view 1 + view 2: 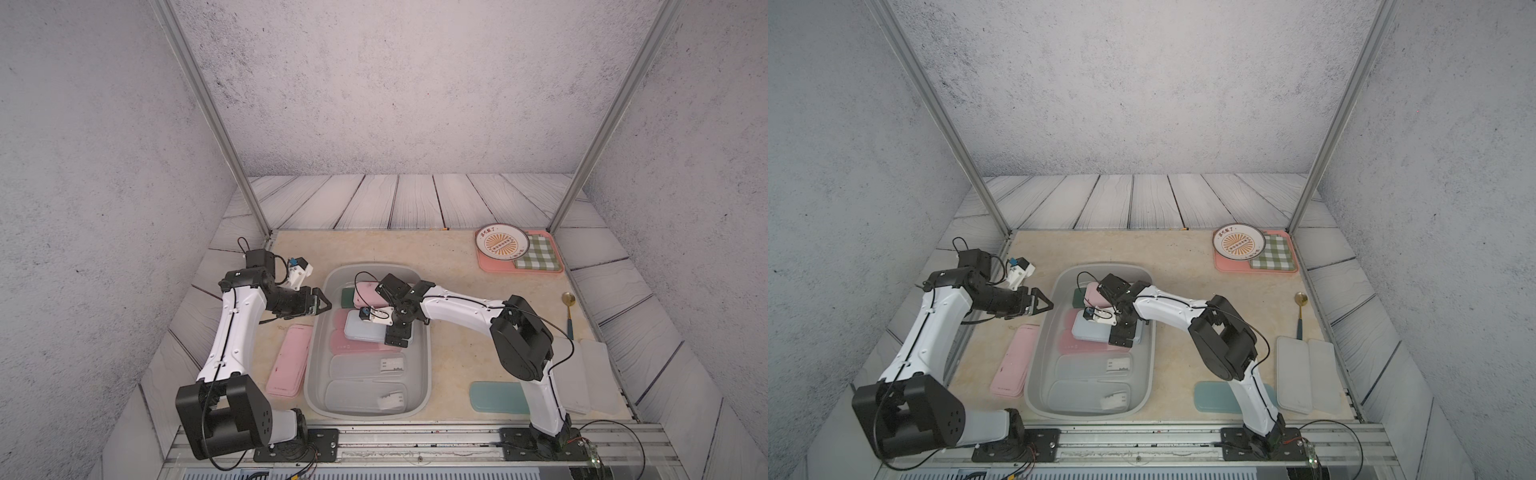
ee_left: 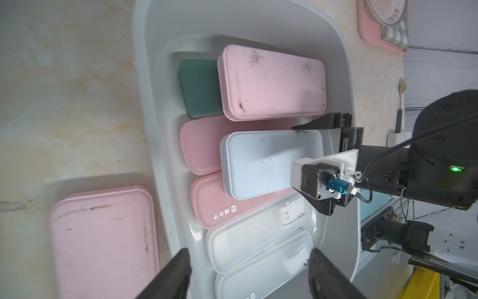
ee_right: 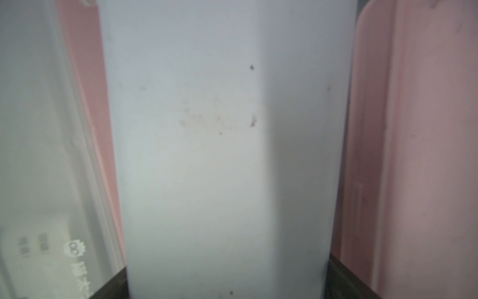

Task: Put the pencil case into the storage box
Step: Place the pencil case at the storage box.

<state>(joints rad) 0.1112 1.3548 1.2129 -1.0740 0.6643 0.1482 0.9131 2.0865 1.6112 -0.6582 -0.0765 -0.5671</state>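
Left wrist view: the pale pencil case [image 2: 258, 163] is seen inside the storage box [image 2: 148, 108], laid atop pink cases [image 2: 207, 145]. The right gripper [image 2: 309, 165] is spread wide astride its end, apparently for release. The left gripper [image 2: 249, 251], half-parted and empty, is moving at the box's rim.

Pencil case [image 1: 365, 328] [image 2: 258, 165]: pale blue-grey, oblong, rounded corners, lid closed. It lies slightly tilted on top of pink cases [image 1: 357, 347], inside the storage box [image 1: 368, 412]. Storage box: large light-grey tub with a rolled rim, upright and open-topped.
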